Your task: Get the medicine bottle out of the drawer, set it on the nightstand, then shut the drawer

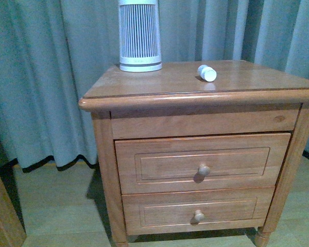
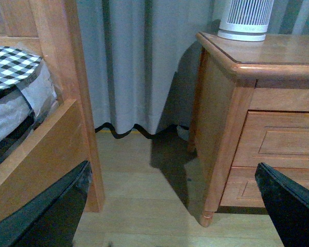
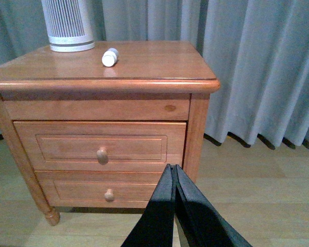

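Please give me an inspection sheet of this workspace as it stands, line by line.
Surface: nightstand top, glossy, holds two items.
Job's things: medicine bottle lies on its side on the top, apart from the appliance; drawer, the taller upper one, is closed flush.
Clutter: slatted white-grey cylinder appliance stands upright at the back of the top.
Grippers: left gripper open, empty, low beside the nightstand; right gripper shut, empty, in front of the drawers, touching nothing.
Cables: nothing seen.
Surroundings: grey curtain behind, pale wood floor, wooden bed frame with checked bedding in the left wrist view.
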Controlling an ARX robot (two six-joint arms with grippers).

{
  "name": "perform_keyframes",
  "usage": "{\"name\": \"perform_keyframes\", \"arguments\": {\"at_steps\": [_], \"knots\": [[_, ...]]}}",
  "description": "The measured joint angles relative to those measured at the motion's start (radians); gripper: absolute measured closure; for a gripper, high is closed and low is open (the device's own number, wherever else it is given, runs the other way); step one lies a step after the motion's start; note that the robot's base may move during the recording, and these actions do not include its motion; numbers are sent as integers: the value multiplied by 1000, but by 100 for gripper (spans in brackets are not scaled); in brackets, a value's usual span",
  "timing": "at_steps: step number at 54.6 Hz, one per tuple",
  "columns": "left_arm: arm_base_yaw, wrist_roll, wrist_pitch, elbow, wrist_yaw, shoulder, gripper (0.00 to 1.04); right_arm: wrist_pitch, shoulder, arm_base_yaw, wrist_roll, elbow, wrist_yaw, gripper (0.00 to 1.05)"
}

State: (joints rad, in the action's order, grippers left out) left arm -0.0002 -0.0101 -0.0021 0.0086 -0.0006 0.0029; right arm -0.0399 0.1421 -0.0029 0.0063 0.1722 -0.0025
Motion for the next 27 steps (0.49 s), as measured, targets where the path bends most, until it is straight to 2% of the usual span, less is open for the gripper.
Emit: {"name": "perform_keyframes", "arguments": {"at_steps": [27], "knots": [[0, 0, 0, 0, 0, 0, 6, 27, -80, 0, 0, -106, 0, 101]]}}
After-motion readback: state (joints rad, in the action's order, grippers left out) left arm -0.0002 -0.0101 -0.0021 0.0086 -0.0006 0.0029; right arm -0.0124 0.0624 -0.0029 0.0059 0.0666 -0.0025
